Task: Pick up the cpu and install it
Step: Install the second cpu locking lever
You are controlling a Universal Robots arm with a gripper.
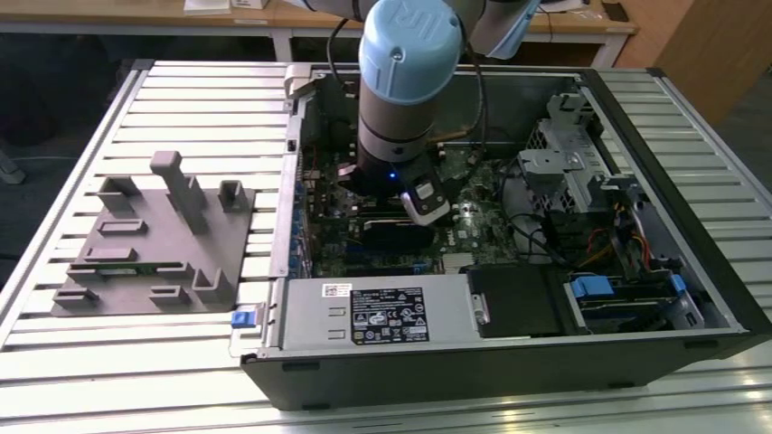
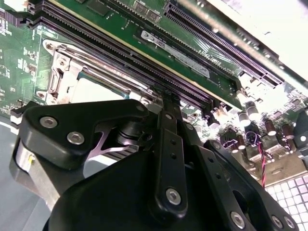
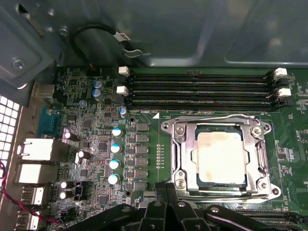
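The cpu [image 3: 219,156], a square chip with a silvery-white top, lies flat in the metal-framed socket [image 3: 179,154] on the green motherboard. It also shows in the second wrist view, where the cpu [image 2: 95,90] lies just beyond the black gripper body. My gripper [image 3: 166,188] hangs above the board beside the socket's edge, a little off the chip, shut with nothing between its fingers. In the exterior view the gripper [image 1: 396,226] reaches down into the middle of the open computer case [image 1: 507,362].
Long black memory slots [image 3: 202,89] run beside the socket. Capacitors [image 3: 115,154] and rear ports [image 3: 36,149] stand on the other side. Inside the case are a power supply [image 1: 374,312], drive cages [image 1: 567,154] and cables. A grey fixture tray [image 1: 157,244] lies at the exterior view's left.
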